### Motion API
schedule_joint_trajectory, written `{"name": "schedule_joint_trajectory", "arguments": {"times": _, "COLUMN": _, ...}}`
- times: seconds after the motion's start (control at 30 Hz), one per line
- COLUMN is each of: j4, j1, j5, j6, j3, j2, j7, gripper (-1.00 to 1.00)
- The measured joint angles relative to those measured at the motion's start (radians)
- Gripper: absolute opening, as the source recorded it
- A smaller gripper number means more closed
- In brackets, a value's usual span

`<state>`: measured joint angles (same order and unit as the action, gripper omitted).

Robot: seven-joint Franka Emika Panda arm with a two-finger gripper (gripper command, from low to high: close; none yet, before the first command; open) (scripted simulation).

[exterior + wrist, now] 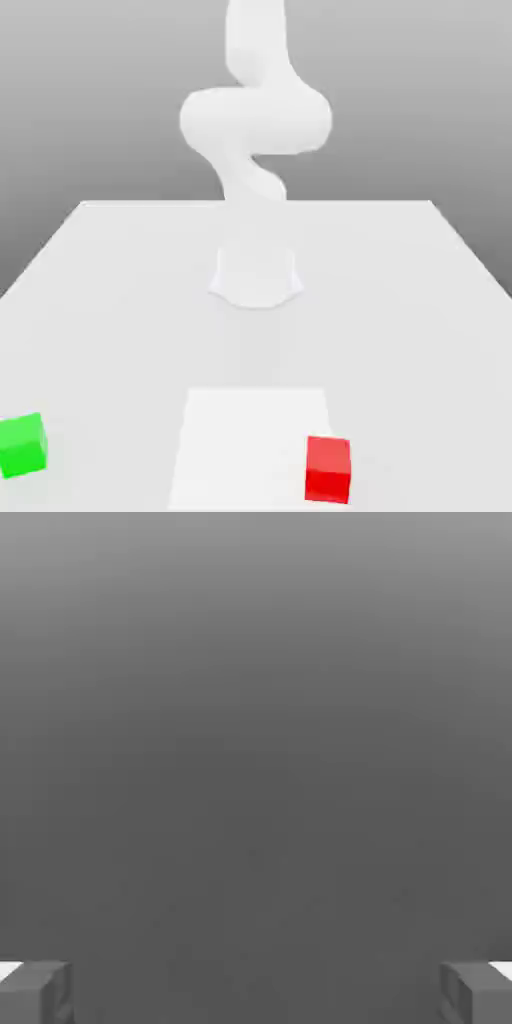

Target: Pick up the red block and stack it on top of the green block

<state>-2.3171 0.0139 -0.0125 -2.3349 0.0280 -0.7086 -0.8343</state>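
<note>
Grey, evenly shaded background rises behind a pale white counter (120, 290) that fills the lower half of the exterior view. On that counter a slightly brighter white rectangular patch (250, 440) lies near the front edge. A white, smooth robot arm (255, 120) stands on a round white base (256, 277) at the middle of the counter and curves upward out of the top of the exterior view.

A small red cube, the red block (328, 468), sits on the counter at the exterior view's right edge of the bright patch, close to the front. A small green cube, the green block (22, 445), rests on the counter far toward the exterior view's left, also near the front. Both blocks sit flat, well apart from each other and well apart from the arm's base.

From the hand view the tool (256, 992) is released: its two grey fingertips (35, 992) stand wide apart at opposite sides, with nothing between them but plain grey background.
</note>
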Motion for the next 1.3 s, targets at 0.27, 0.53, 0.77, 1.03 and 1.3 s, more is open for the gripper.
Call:
{"name": "schedule_joint_trajectory", "arguments": {"times": 0.27, "j4": -0.055, "j1": 0.034, "j5": -0.048, "j6": -0.113, "j3": 0.081, "j2": 0.297, "j7": -0.117, "gripper": 0.0}}
{"name": "schedule_joint_trajectory", "arguments": {"times": 0.53, "j4": -0.11, "j1": 0.037, "j5": -0.093, "j6": -0.223, "j3": 0.129, "j2": 0.587, "j7": -0.23, "gripper": 0.0}}
{"name": "schedule_joint_trajectory", "arguments": {"times": 0.77, "j4": -0.158, "j1": 0.008, "j5": -0.087, "j6": -0.322, "j3": 0.144, "j2": 0.836, "j7": -0.296, "gripper": 0.0}}
{"name": "schedule_joint_trajectory", "arguments": {"times": 1.03, "j4": -0.145, "j1": -0.04, "j5": -0.135, "j6": -0.494, "j3": 0.098, "j2": 1.08, "j7": -0.354, "gripper": -1.0}}
{"name": "schedule_joint_trajectory", "arguments": {"times": 1.3, "j4": -0.154, "j1": -0.032, "j5": -0.113, "j6": -0.454, "j3": 0.11, "j2": 1.03, "j7": -0.338, "gripper": -1.0}}
